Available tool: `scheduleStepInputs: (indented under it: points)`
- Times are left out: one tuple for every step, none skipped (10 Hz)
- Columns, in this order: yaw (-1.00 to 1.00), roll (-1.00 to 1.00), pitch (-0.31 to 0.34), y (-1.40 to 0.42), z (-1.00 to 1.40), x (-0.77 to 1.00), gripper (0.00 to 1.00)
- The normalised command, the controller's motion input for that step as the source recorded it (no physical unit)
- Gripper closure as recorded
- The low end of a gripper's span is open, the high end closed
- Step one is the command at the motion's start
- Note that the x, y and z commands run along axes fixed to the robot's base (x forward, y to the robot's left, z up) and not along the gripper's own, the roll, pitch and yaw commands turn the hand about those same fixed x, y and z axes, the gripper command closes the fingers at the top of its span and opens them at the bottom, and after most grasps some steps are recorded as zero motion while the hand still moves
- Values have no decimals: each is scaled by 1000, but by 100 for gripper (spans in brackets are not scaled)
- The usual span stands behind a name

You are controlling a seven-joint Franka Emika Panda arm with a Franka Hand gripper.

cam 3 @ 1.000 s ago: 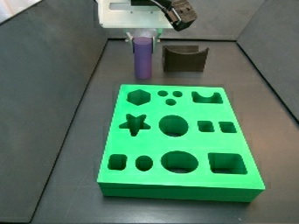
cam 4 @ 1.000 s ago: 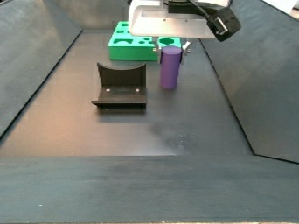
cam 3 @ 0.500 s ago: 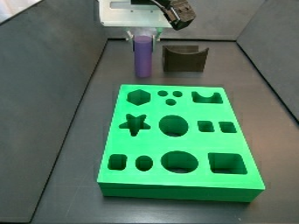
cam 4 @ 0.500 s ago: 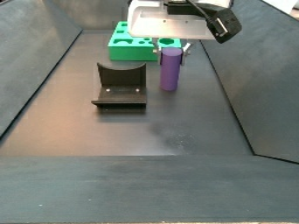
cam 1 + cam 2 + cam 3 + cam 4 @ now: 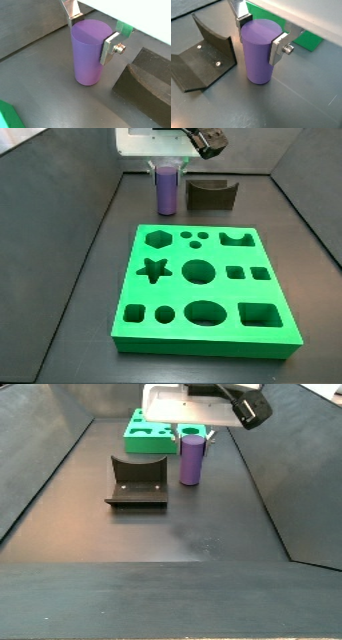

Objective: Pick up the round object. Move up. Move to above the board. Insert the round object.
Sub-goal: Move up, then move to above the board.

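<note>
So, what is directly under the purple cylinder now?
The round object is held upright just above the dark floor, the gripper straddling its top. Its base is just clear of the floor; the board lies apart.

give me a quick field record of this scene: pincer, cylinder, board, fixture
pincer: at the purple cylinder's top, one finger plate on each side
pincer state: plates at the sides, gripping the cylinder
purple cylinder: upright, base just off the floor
green board: flat on the floor, holes all empty
fixture: beside the cylinder, apart from it
</note>
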Motion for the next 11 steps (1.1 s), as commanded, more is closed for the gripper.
scheduleStepInputs:
  points:
    - [0,0,0,0,833,0,100]
    - [7,16,-5,85,847,-1,100]
    - [-2,18,18,71,716,-27,100]
    - [-11,19,19,42,572,-25,100]
    - [-15,22,22,31,409,-23,100]
    - [-16,26,22,25,237,-18,100]
    - [171,-144,168,234,1000,4,100]
    - [163,-144,179,233,1000,4,100]
    - [117,-142,165,209,1000,6,100]
    - [76,-135,143,192,1000,11,100]
    - [37,-125,117,181,1000,13,100]
